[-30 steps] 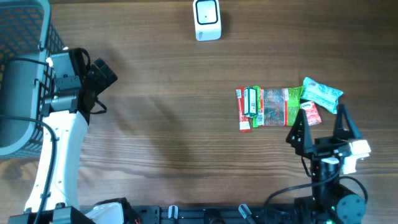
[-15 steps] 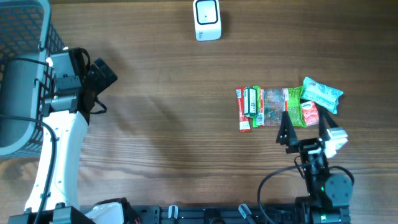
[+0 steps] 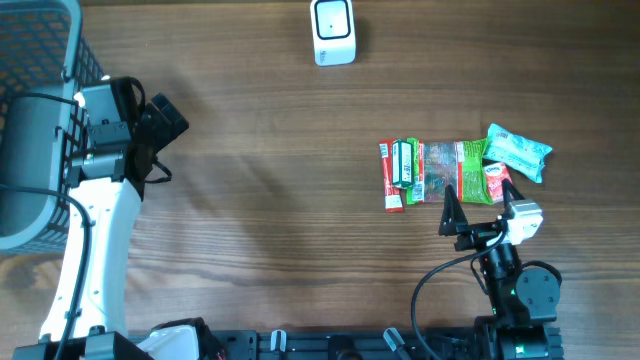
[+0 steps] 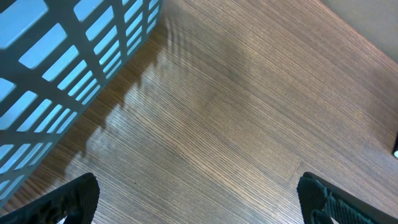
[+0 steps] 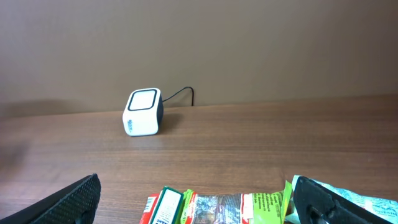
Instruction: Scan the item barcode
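Observation:
Several snack packets lie in a row at the right of the table: a red and green bundle with a small green box on it, a teal packet and a small red one. My right gripper hangs open just in front of them, nothing between its fingers. In the right wrist view the same bundle and teal packet fill the bottom edge between the open right gripper. The white scanner stands at the far edge. My left gripper is open over bare wood.
A blue-grey mesh basket stands at the far left, right beside the left arm; its slatted wall fills the left wrist view's upper left. A black cable runs from the scanner to the wall behind.
My right arm has come down and turned in front of the packets. The left arm and all items are where they were.

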Motion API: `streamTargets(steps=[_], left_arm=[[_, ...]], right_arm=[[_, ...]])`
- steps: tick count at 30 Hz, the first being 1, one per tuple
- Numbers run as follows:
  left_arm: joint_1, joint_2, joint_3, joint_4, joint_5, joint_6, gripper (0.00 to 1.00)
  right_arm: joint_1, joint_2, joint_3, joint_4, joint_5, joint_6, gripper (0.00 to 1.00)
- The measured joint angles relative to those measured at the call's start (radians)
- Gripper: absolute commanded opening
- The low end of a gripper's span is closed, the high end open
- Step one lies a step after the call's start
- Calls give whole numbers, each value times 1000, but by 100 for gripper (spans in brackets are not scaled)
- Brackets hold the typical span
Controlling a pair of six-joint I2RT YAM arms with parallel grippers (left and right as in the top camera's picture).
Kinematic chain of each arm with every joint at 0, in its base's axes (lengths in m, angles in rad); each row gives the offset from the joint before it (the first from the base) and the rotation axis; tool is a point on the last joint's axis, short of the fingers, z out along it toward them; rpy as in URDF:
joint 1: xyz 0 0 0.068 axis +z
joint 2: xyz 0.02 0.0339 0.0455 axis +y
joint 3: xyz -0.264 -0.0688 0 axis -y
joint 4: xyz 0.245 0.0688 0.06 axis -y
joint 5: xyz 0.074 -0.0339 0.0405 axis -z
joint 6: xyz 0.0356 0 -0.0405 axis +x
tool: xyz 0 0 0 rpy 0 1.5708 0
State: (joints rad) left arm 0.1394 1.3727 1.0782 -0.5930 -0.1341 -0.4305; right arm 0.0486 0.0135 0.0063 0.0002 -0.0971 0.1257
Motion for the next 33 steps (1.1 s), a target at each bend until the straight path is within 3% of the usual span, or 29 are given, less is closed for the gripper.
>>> streamTargets(steps=[33], left_arm=[[0,0,0,0,0,0,100]], right_arm=[[0,0,0,0,0,-8,100]])
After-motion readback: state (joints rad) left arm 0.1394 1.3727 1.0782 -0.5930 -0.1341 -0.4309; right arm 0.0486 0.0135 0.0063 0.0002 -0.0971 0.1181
